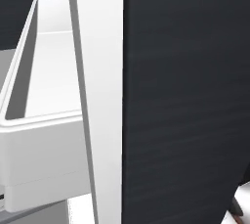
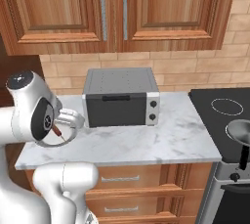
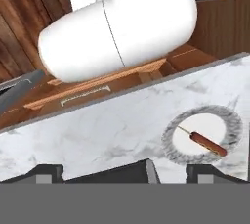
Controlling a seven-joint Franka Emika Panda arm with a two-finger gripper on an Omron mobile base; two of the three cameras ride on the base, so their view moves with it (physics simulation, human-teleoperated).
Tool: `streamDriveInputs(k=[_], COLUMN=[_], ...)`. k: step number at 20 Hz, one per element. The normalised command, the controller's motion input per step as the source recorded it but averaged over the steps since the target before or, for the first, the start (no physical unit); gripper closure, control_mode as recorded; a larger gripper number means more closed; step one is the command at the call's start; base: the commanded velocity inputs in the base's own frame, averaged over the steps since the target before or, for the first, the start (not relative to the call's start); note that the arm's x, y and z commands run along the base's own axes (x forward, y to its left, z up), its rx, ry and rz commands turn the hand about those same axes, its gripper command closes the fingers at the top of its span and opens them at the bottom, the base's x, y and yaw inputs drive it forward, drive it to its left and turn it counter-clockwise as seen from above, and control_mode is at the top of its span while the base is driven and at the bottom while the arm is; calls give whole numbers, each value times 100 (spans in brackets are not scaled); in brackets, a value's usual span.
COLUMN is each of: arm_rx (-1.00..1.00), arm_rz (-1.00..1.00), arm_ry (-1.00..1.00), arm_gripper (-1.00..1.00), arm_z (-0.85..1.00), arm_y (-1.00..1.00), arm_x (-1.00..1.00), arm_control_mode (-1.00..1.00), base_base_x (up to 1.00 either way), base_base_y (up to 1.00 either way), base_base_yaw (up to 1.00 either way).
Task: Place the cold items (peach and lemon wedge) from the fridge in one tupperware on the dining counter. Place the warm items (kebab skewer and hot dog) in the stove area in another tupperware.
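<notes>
Finding: the warm-item stage is in hand. In the hand view a reddish sausage on a thin stick, taken to be the kebab skewer [image 3: 207, 143], lies flat on a round grey-rimmed plate [image 3: 172, 136] on the marble desk [image 3: 97, 132]. In the right base view the same plate [image 2: 52, 143] sits at the left end of that desk [image 2: 161, 142], mostly hidden behind the arm, with a short piece of the skewer [image 2: 57, 131] showing.

End effector: its two dark tips [image 3: 167, 171] rise at the bottom of the hand view with a gap between them and nothing in it, so it stands spread and empty. It is well apart from the skewer, which lies above and to the right of the tips in that view.

Surroundings: a toaster oven [image 2: 120, 97] stands just beside the plate, and a stove [image 2: 224, 115] with a pan [image 2: 241, 132] adjoins the desk on the right. The left base view shows a white fridge door bin [image 1: 41, 159] at close range.

Recommendations, as judgement:
- Centre the tips over the sausage body, not the thin stick, which would likely slip.
- Turn the wrist so the fingers close across the skewer's length.
- Descend inside the plate rim, and avoid pressing on it, lest the plate tip or slide.
- Lift straight up before swinging, keeping clear of the oven.

No tupperware, hot dog, peach or lemon wedge could be located.
</notes>
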Motion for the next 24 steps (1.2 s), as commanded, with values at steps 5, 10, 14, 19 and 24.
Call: streamDriveInputs(k=[5, 10, 14, 19, 24], arm_rx=[-9, 0, 0, -6, -11], arm_rz=[65, 48, 27, 4, 1], arm_ry=[11, -23, -12, 5, 9], arm_gripper=[-100, -100, -100, -100, -100], arm_z=[-20, -37, -39, -11, -16], arm_y=[53, 22, 31, 62, 63], arm_x=[13, 4, 36, 41, 39], arm_control_mode=[-100, -100, -100, -100, -100], base_base_x=[0, 0, 0, 0, 0], base_base_y=[0, 0, 0, 0, 0], base_base_yaw=[0, 0, 0, 0, 0])
